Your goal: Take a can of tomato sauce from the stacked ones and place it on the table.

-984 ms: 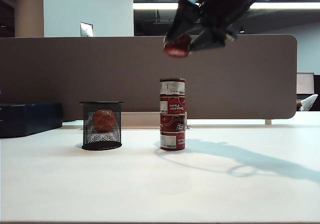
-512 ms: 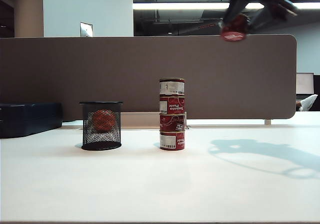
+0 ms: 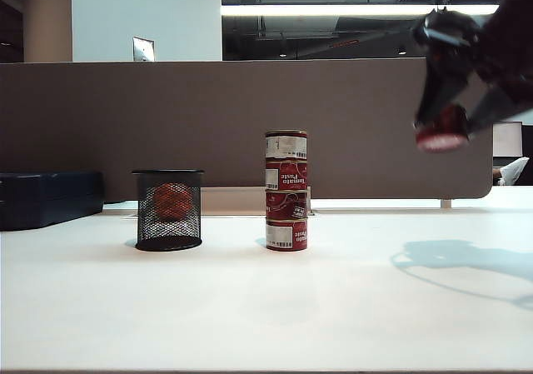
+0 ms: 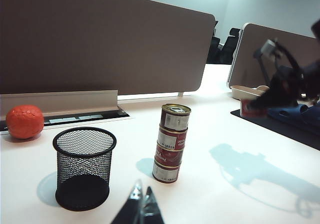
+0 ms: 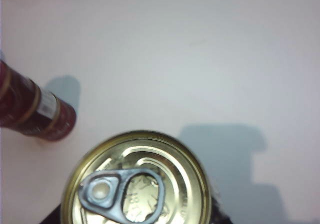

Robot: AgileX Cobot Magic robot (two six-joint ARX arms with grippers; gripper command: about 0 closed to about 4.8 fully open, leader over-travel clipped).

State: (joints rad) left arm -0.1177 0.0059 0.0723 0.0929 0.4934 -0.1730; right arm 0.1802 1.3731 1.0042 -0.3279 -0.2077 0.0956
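Observation:
The can of tomato sauce [image 3: 441,134] hangs in the air at the right, well above the table [image 3: 250,307]. My right gripper [image 3: 448,112] is shut on it. In the right wrist view its gold lid with a pull tab [image 5: 137,181] fills the near part, and the gripper's fingers are hidden behind it. The stacked ones [image 3: 286,191], several red tins in an upright column, stand at the table's middle, and both wrist views show the stack [image 4: 170,144] [image 5: 35,109]. My left gripper [image 4: 142,196] is shut on nothing, well above the table short of the stack.
A black mesh cup [image 3: 169,209] stands left of the stack. An orange ball [image 4: 24,120] lies behind the cup by the brown partition [image 3: 208,124]. A dark blue case [image 3: 50,195] sits at the far left. A beige tray [image 4: 247,90] is at the far right.
My right gripper has carried the can from above the stack over to the right and then lower. The stack, the cup and the left gripper have kept still.

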